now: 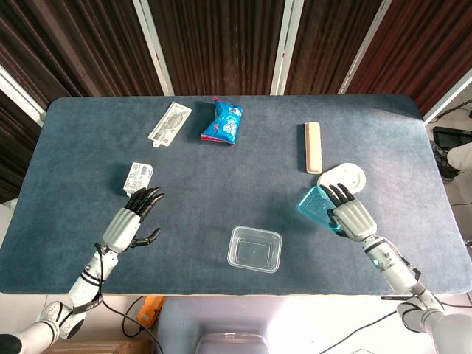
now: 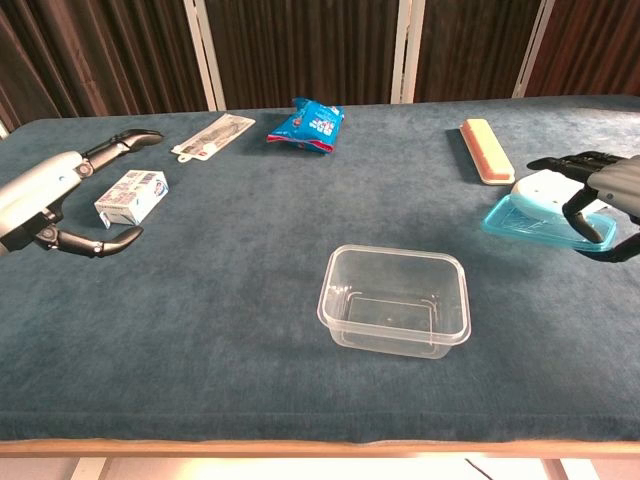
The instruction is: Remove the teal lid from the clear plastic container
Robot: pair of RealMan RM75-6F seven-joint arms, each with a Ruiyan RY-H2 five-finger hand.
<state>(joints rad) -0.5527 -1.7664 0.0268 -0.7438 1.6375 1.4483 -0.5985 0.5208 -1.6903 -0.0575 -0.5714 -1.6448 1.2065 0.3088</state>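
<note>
Container (image 1: 254, 249) sits at table (image 1: 221, 184) near edge, approx centre, open-topped. Lid (image 1: 318, 209) lies to its right, well apart, under right hand (image 1: 352, 216), just beside a round dish (image 1: 344, 177) behind it. Bar (image 1: 313, 147) behind the dish. Far side, centre-left: snack bag (image 1: 223, 122), w/ flat packet (image 1: 169, 122) to its left. Small carton (image 1: 138, 178) at left, midway back; left hand (image 1: 129, 223) just in front of it, apart, holding nothing.
</note>
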